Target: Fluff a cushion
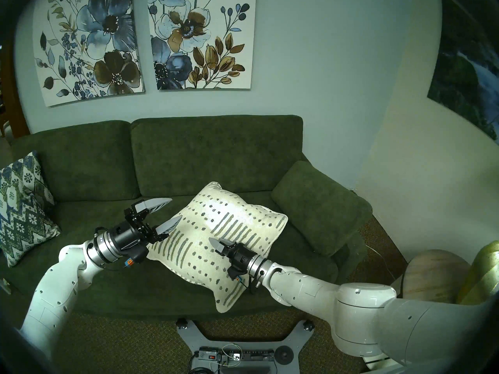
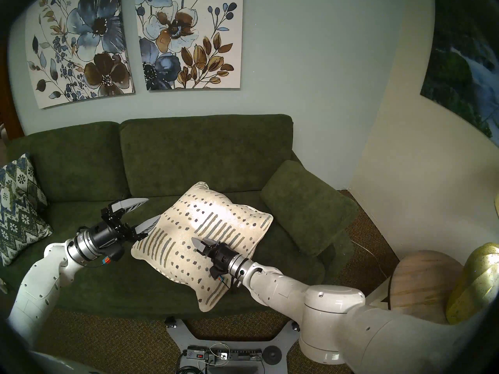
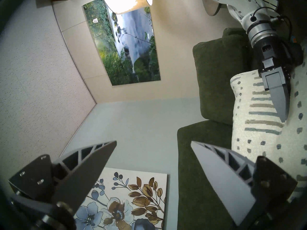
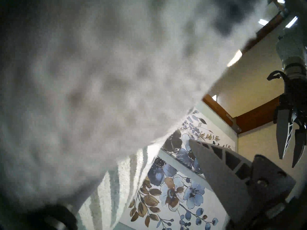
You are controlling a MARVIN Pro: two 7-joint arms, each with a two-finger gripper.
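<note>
Head views show the square cream throw cushion with grey-green dots and dash stripes point(image 1: 216, 238) lying tilted on the dark green fabric sofa point(image 1: 216, 154); it looks light, soft and easily dented, best taken at its piped edges or corners, with the left gripper point(image 1: 168, 211) spread open, empty, at its left edge and the right gripper point(image 1: 220, 244) open over its face, between a blue-green zigzag pillow point(image 1: 21, 203) and a loose green sofa bolster point(image 1: 318, 206). Left wrist view shows parted fingers point(image 3: 221, 171) beside cream fabric; right wrist view is mostly blurred cushion, hiding one finger.
</note>
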